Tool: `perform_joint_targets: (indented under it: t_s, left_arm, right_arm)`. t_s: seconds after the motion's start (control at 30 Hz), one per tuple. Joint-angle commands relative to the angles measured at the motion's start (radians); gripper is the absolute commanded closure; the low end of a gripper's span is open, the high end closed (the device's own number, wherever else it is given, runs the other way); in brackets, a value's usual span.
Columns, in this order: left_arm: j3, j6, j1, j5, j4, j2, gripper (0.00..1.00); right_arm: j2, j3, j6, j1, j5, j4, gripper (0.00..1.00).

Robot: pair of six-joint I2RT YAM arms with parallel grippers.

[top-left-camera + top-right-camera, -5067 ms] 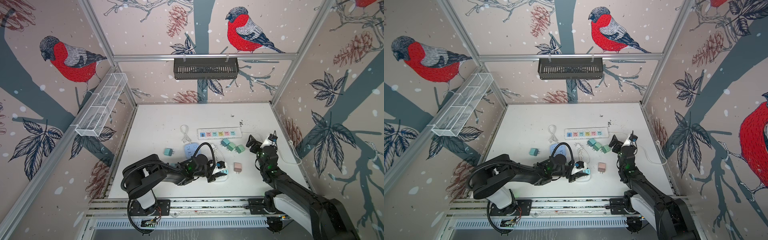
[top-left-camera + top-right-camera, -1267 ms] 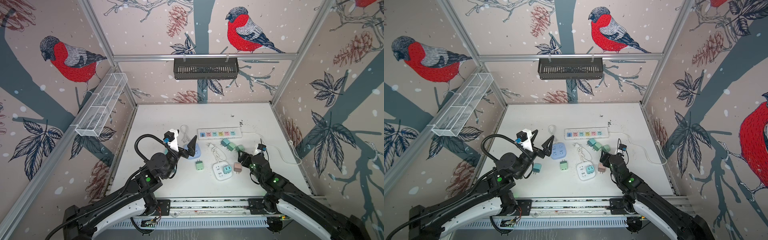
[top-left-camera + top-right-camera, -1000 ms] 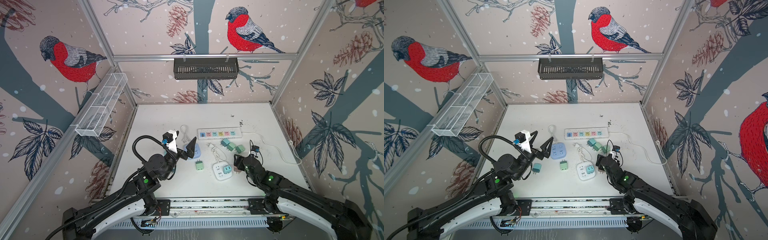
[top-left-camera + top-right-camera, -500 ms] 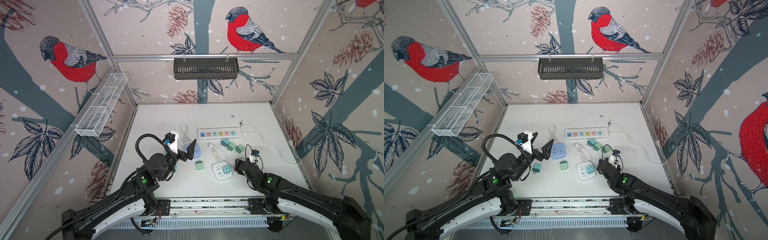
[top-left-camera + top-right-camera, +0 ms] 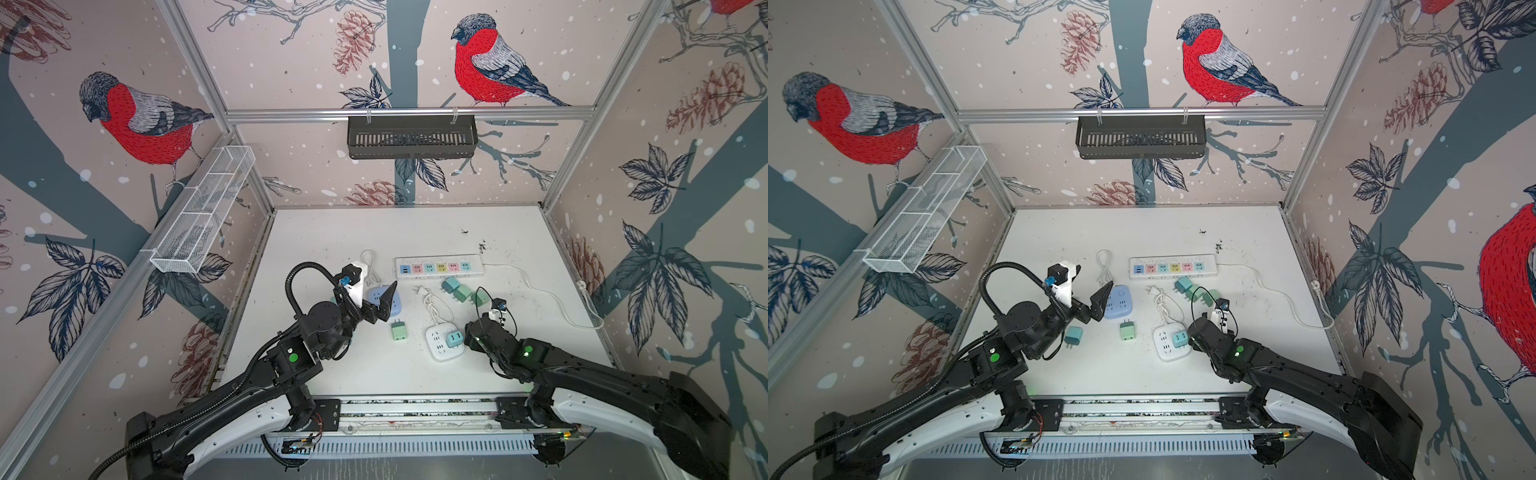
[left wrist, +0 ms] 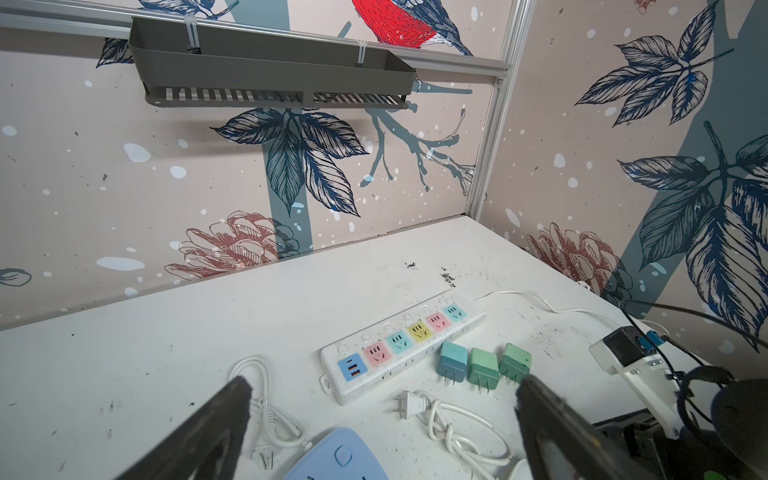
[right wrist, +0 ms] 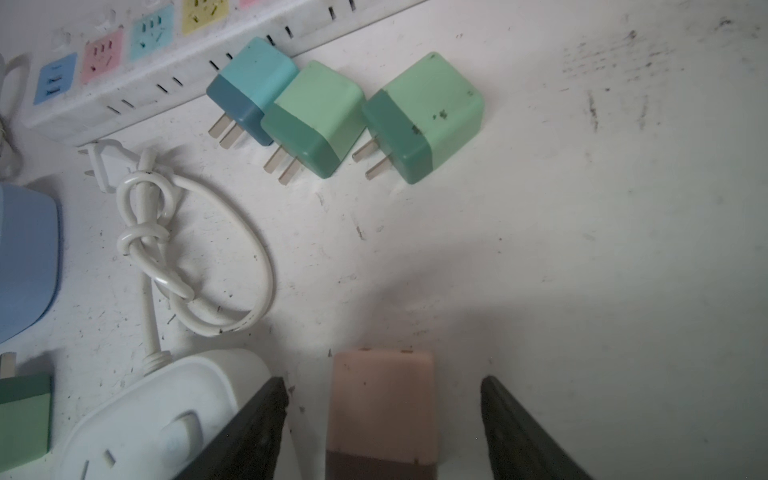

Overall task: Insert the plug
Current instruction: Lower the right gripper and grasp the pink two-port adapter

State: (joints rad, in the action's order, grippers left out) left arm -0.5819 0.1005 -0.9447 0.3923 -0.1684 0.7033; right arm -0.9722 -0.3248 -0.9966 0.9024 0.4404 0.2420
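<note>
Beside white socket [image 7: 158,409] | right gripper [image 7: 382,381] spread around pink plug [image 7: 382,411] | left gripper [image 6: 382,384] spread

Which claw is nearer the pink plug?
Right. The right claw straddles the pink plug, jaws open on either side; the left claw hangs open above the blue socket hub, farther off.

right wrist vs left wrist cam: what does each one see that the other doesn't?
Right wrist only: a pink plug lying on the table between the open fingers of the right gripper, with a gap on each side, and a lone green plug at the frame edge.

Left wrist only: the black wall basket, the open and empty left gripper, and the camera mount on the other arm.

Both: the power strip, the row of three plugs beside it, the knotted white cord, and the blue socket block.
</note>
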Motion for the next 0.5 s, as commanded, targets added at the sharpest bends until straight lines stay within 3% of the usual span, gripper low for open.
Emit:
perform_joint_targets:
  t_s: [0.0, 0.23, 0.47]
  left_arm:
    - [-0.006, -0.01, 0.002, -0.004, -0.004, -0.003, 0.01]
    - [0.006, -0.005, 0.001, -0.007, -0.006, -0.028, 0.01]
    - [0.007, -0.004, 0.002, 0.0, -0.003, -0.039, 0.01]
  right_arm:
    - [-0.037, -0.026, 0.012, 0.004, -0.031, 0.03, 0.26]
    - [-0.145, -0.07, 0.035, 0.001, -0.007, 0.039, 0.3]
    - [-0.23, -0.099, 0.038, 0.007, -0.013, 0.067, 0.42]
